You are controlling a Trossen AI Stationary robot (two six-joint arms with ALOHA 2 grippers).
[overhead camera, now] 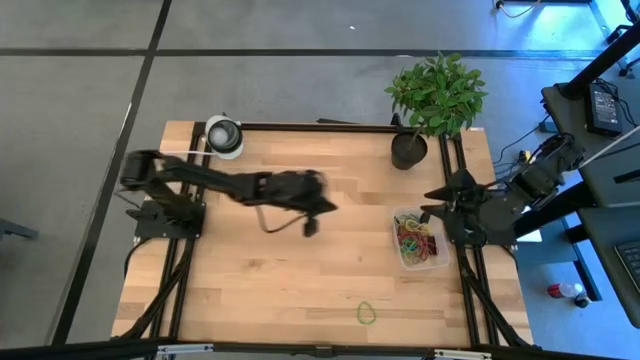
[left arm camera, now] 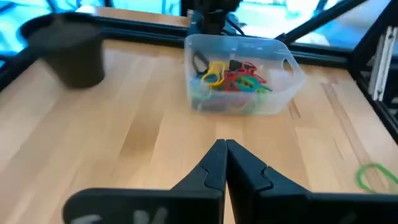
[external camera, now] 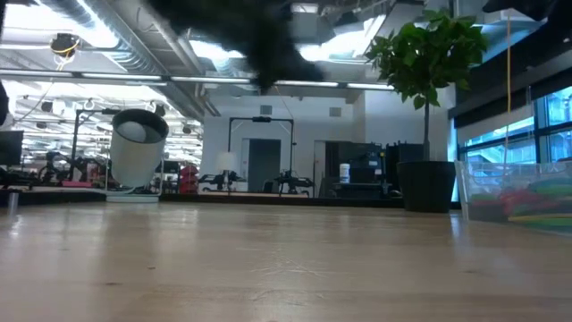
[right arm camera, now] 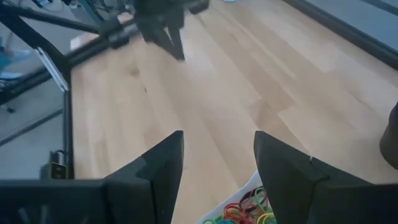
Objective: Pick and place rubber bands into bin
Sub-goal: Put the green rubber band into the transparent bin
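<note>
We have our left gripper (overhead camera: 312,228) hanging over the middle of the tabletop (overhead camera: 280,290), its jaws pressed together with nothing visible between them. Our right gripper (right arm camera: 217,162) waits at the right edge, directly beside the bin (overhead camera: 420,241), with its jaws partly open and empty.

The bin, a small clear plastic container, sits near the right side of the tabletop, in front of the black plant pot (overhead camera: 408,150). It already holds a tangle of rubber bands (left arm camera: 231,78) in red, yellow and green. One green rubber band (overhead camera: 367,313) lies loose on the wood near the front edge, well apart from the bin and from both grippers. We can see no other stray bands on the tabletop. A round white-and-grey lamp (overhead camera: 224,136) stands at the back left corner, out of the way.

We judge the task nearly finished, with this single green loop left to collect. The left arm looks to be between picks, carrying nothing. Next, we would open the left jaws, swing toward the front of the tabletop, and lower them over the green loop. The band lies flat and thin, so the fingertips must come right down to the wood to catch it.
</note>
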